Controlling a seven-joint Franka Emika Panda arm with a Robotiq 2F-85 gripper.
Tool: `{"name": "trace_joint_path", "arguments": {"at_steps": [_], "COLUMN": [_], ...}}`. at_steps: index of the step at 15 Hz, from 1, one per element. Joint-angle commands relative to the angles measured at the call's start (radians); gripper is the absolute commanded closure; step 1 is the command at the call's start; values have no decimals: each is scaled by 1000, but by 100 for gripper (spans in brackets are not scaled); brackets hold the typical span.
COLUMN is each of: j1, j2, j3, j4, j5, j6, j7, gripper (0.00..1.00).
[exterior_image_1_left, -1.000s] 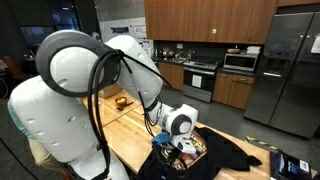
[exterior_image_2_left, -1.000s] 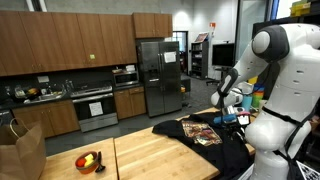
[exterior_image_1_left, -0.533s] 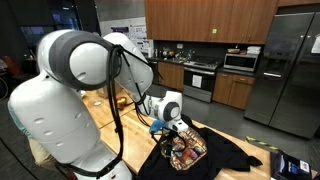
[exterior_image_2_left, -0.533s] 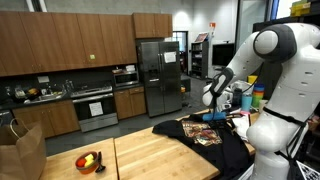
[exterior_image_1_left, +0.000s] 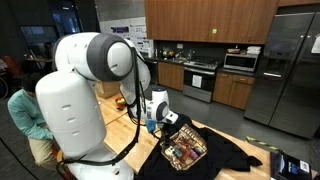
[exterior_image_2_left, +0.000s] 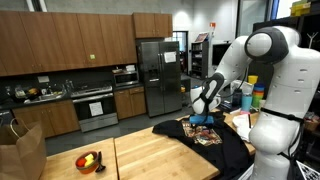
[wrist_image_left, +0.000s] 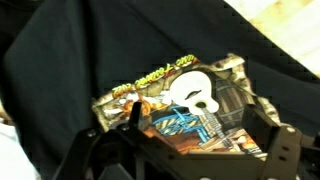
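A black T-shirt (exterior_image_1_left: 225, 158) with a colourful skull print (exterior_image_1_left: 186, 151) lies spread on the wooden table (exterior_image_1_left: 125, 132). It also shows in the other exterior view (exterior_image_2_left: 225, 145) with the print (exterior_image_2_left: 206, 134). My gripper (exterior_image_1_left: 164, 121) hangs just above the shirt's edge near the print, as an exterior view shows (exterior_image_2_left: 201, 119). In the wrist view the gripper (wrist_image_left: 205, 135) has its fingers apart with nothing between them. The skull print (wrist_image_left: 190, 95) lies flat below and the black cloth (wrist_image_left: 90, 45) fills the view.
A bowl of fruit (exterior_image_2_left: 88, 160) and a brown paper bag (exterior_image_2_left: 20, 148) stand at the table's far end. A person (exterior_image_1_left: 24, 112) sits beside the robot base. A blue object (exterior_image_1_left: 290, 164) is fixed to my gripper. Kitchen cabinets and a fridge (exterior_image_2_left: 155, 75) line the back wall.
The arm has swung across the shirt, from above the black cloth beside the print to the print's edge. The gripper stays open and the shirt has not moved.
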Motion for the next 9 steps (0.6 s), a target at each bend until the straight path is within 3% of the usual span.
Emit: {"name": "trace_joint_path", "arguments": {"at_steps": [1,5,9], "j1": [37,77,112], "j2": [79,155,224], "j3": [14,18,44], "j4": [7,-3,-1], "j5": [-5,20,116], "j6": [163,329,426], "j7": [-115,-301,-554], "gripper": [0,0,0]}}
